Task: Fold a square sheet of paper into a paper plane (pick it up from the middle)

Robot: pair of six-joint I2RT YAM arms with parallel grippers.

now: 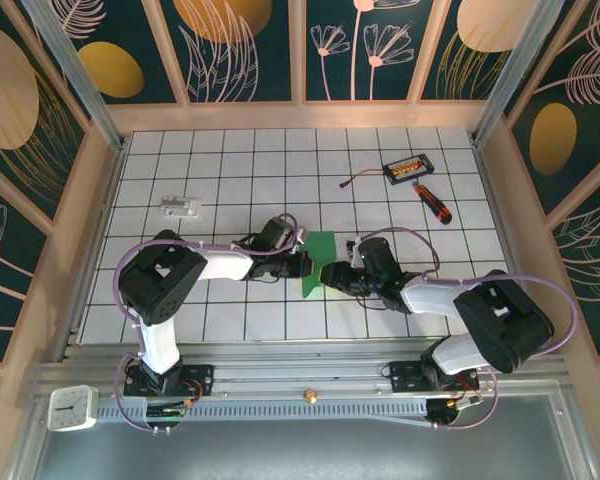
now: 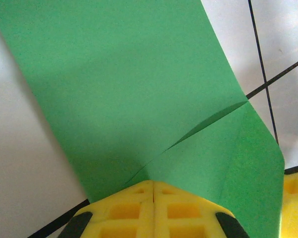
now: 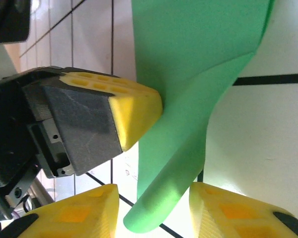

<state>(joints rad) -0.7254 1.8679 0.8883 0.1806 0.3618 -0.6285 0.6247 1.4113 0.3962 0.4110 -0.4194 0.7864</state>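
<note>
On the white tiled table (image 1: 230, 160) a small white part (image 1: 180, 207) lies well off to the left, apart from the work. Near the middle, the left gripper (image 1: 304, 264) reaches in from the left with its jaws pressed fully together on the square sheet of paper (image 1: 322, 247). The paper is bright green, already creased, and sits between the two arms. In the left wrist view its yellow fingers (image 2: 139, 210) meet with no gap and pinch the paper's near edge, just where a diagonal fold line runs off toward the right. The right gripper (image 1: 328, 272) comes in from the right, just beside the left one, its jaws partly apart. In its wrist view a curled flap of the paper hangs between its fingers (image 3: 228, 213), close against the right one, with a sliver of light on the left side, so it clamps nothing. Farther right, toward the back, lie a black box (image 1: 405, 167) with orange parts and a screwdriver (image 1: 432, 201).
</note>
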